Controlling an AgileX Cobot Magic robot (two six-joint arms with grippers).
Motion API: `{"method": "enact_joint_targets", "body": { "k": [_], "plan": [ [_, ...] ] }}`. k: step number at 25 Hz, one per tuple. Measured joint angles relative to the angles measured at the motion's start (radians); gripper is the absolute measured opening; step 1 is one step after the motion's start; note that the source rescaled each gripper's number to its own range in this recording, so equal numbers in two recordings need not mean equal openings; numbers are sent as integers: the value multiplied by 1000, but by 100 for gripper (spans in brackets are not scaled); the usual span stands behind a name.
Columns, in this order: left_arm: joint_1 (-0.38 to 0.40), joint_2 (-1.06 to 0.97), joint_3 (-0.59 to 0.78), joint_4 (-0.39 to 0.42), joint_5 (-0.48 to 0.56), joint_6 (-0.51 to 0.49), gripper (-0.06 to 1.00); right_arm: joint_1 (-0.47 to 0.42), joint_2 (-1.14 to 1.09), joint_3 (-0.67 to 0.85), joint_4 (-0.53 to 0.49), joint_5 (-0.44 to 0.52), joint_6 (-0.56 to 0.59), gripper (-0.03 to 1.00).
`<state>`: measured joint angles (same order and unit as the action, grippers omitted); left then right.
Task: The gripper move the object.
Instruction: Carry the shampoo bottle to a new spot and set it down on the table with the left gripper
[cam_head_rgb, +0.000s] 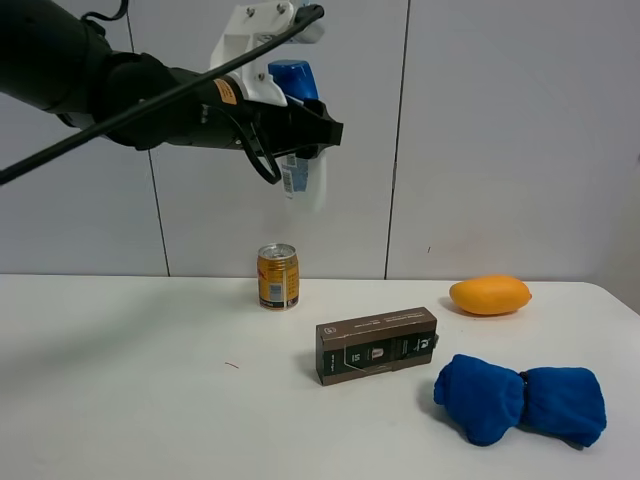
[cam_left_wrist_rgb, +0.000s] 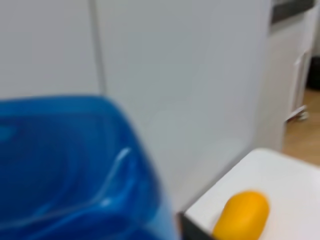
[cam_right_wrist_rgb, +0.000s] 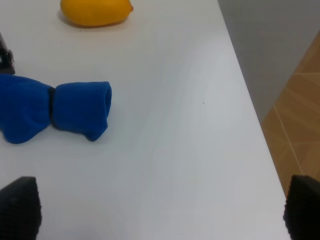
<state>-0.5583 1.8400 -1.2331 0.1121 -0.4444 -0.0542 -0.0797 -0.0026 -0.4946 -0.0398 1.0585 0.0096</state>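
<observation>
My left gripper (cam_head_rgb: 312, 130), a black claw on a thick black arm with a white bracket, is shut on the white shampoo bottle (cam_head_rgb: 301, 180) and holds it high in the air above and slightly right of the gold can. The bottle's blue cap (cam_head_rgb: 292, 78) sticks up above the claw. In the left wrist view the cap (cam_left_wrist_rgb: 70, 170) fills the near part of the picture, blurred. My right gripper (cam_right_wrist_rgb: 160, 210) is open and empty over the table's right end; only its two black fingertips (cam_right_wrist_rgb: 19, 204) show.
A gold drink can (cam_head_rgb: 278, 277) stands at the back of the white table (cam_head_rgb: 120, 400). A dark brown box (cam_head_rgb: 377, 344) lies mid-table. An orange mango (cam_head_rgb: 489, 294) (cam_right_wrist_rgb: 95, 11) and a blue rolled cloth (cam_head_rgb: 520, 398) (cam_right_wrist_rgb: 55, 110) lie at the right. The table's right edge (cam_right_wrist_rgb: 250, 110) drops to a wooden floor.
</observation>
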Motion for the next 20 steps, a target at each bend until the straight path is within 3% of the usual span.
{"method": "enact_joint_targets", "body": {
  "k": [2,20],
  "plan": [
    [-11,91,-92,9,2,3,0,0,0,0,0,0,0,100],
    [-31,435,-380,32,49,-65,0,0,0,0,0,0,0,100]
  ]
}}
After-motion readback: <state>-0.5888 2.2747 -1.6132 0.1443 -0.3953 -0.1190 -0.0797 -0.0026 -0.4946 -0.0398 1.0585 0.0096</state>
